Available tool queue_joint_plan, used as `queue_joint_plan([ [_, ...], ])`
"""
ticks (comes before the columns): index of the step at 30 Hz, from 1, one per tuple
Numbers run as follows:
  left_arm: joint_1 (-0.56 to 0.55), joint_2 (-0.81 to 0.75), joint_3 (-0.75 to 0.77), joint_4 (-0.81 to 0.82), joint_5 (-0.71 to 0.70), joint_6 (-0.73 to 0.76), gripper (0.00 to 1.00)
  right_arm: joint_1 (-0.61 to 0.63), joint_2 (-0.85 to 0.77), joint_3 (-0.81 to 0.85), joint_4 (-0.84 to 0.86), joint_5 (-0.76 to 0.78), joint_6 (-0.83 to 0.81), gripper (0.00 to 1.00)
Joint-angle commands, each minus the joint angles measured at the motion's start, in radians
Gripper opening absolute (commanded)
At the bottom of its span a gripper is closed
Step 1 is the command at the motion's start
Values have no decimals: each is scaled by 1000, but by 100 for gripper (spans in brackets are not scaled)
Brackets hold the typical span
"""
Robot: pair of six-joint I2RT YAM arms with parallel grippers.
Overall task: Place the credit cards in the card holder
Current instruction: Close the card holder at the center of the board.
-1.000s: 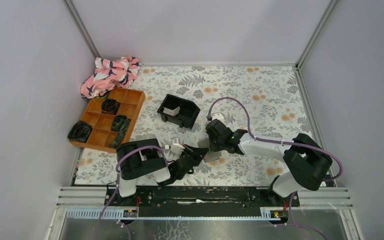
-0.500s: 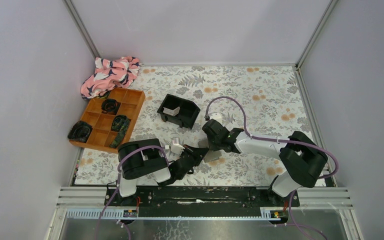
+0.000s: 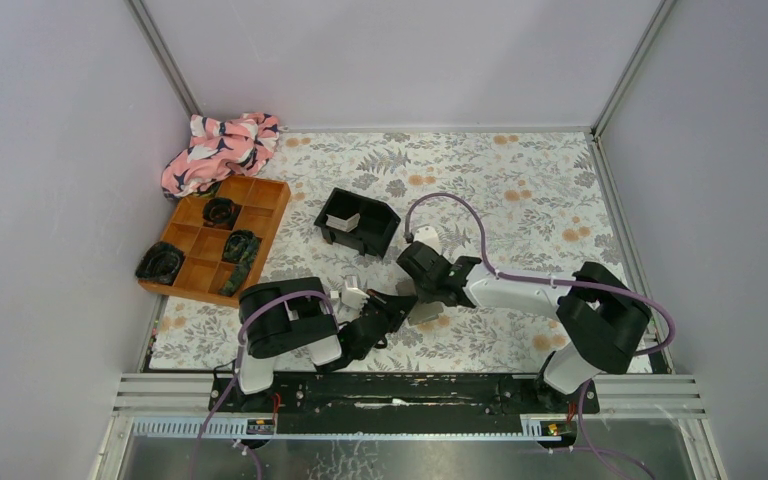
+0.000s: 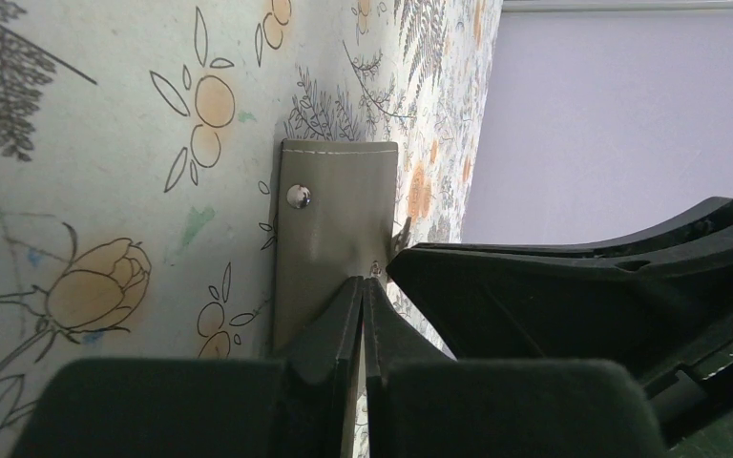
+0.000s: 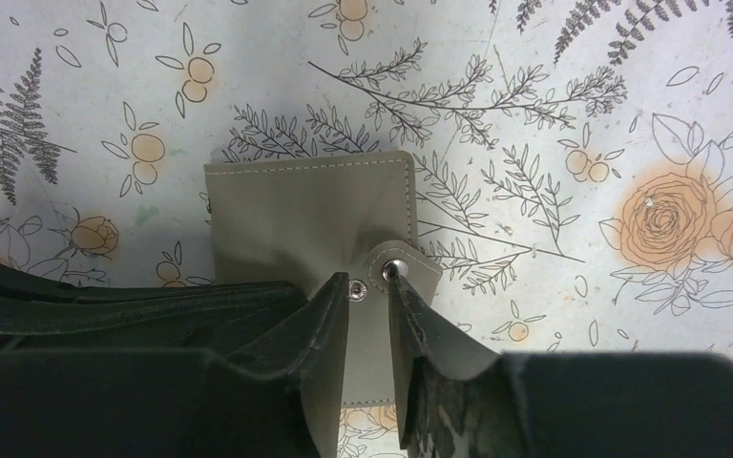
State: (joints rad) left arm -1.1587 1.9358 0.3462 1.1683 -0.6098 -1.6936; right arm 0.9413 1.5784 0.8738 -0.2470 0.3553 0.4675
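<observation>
The card holder (image 5: 305, 210) is a flat grey-taupe wallet lying shut on the floral cloth, also seen in the left wrist view (image 4: 339, 205) and from above (image 3: 425, 310). My left gripper (image 4: 364, 280) is shut, resting on top of the holder, and the material lies flat at its tips. My right gripper (image 5: 370, 279) stands over the holder's snap tab (image 5: 396, 270) with its jaws a little apart and only the flat holder showing in the gap. A pale credit card (image 3: 344, 221) lies in the black tray (image 3: 380, 238), behind both grippers.
An orange compartment tray (image 3: 205, 245) with dark items stands at the left, with a pink patterned cloth (image 3: 220, 150) bunched behind it. Grey walls close in the table on three sides. The two grippers nearly touch over the holder.
The right arm has shifted slightly left and back, and its jaws have widened over the snap tab. The left gripper and the card holder have stayed put.
</observation>
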Motion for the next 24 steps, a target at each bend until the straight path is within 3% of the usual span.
queue_joint_plan([
  [1,-3,48,-24,-124,44,20,6,14,8,58,-38,77,-16,31],
  [12,-4,61,-28,-101,52,18,6,19,47,100,-72,110,-25,32],
  [24,-4,73,-31,-84,56,17,6,35,49,106,-81,116,-20,13],
])
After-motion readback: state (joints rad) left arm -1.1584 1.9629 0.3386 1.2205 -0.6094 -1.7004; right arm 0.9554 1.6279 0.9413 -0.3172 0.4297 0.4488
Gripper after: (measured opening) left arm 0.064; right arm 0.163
